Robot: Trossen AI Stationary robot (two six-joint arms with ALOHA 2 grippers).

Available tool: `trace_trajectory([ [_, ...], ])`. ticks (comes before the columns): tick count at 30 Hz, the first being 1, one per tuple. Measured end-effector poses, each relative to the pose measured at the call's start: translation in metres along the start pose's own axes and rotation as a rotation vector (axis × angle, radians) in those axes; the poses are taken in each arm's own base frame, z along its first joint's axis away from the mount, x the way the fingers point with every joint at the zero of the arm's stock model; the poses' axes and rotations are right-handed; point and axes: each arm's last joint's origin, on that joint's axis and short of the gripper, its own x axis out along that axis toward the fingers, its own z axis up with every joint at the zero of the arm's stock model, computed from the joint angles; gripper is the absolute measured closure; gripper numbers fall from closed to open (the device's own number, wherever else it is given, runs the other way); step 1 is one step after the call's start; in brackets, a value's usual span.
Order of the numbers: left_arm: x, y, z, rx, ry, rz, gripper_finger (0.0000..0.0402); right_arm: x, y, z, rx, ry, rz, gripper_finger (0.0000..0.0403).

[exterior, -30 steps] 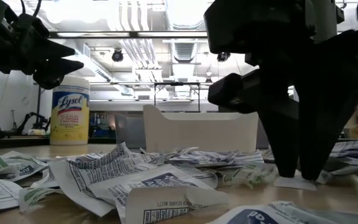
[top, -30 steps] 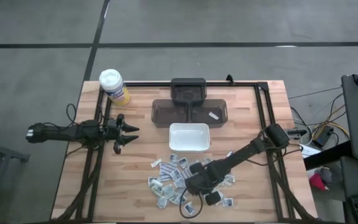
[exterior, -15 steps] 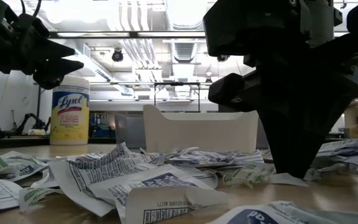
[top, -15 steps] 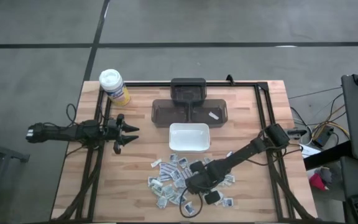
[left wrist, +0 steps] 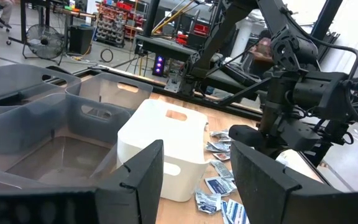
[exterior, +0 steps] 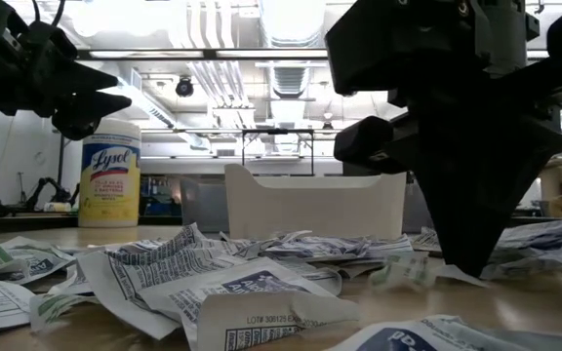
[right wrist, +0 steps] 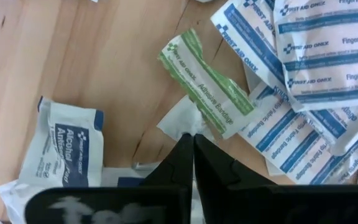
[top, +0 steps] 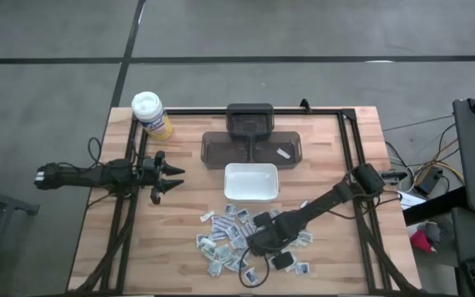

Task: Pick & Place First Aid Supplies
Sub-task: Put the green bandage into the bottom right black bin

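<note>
Right gripper (top: 258,242) sits low among the scattered packets (top: 221,239) — left gripper (top: 170,177) waits well apart.

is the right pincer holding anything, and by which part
Yes. The right pincer is shut on the corner of a small white packet beside the green-striped packet. The left pincer holds nothing.

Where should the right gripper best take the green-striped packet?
Probably by its free long edge, coming from above. The green-striped packet lies flat, one end against the blue-printed packets. The right gripper is shut on a white packet beside it.
</note>
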Motion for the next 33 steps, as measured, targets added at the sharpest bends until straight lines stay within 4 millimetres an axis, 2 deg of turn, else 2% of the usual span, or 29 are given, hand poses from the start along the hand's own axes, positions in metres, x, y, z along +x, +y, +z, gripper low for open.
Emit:
trace_trajectory([
  [17, 0.000, 0.000, 0.000, 0.000, 0.000, 0.000, 0.0218, -0.010, -0.003, -0.002, 0.009, 0.002, 0.005, 0.0394],
  [20, 0.000, 0.000, 0.000, 0.000, 0.000, 0.000, 0.0218, -0.017, -0.005, -0.002, 0.015, -0.005, 0.006, 0.0394],
  [25, 0.000, 0.000, 0.000, 0.000, 0.001, 0.000, 0.0218, -0.043, -0.012, -0.001, 0.028, -0.067, 0.032, 0.0394],
  [33, 0.000, 0.000, 0.000, 0.001, 0.003, 0.001, 0.0218, -0.107, -0.029, -0.007, 0.053, -0.219, 0.234, 0.0394],
])
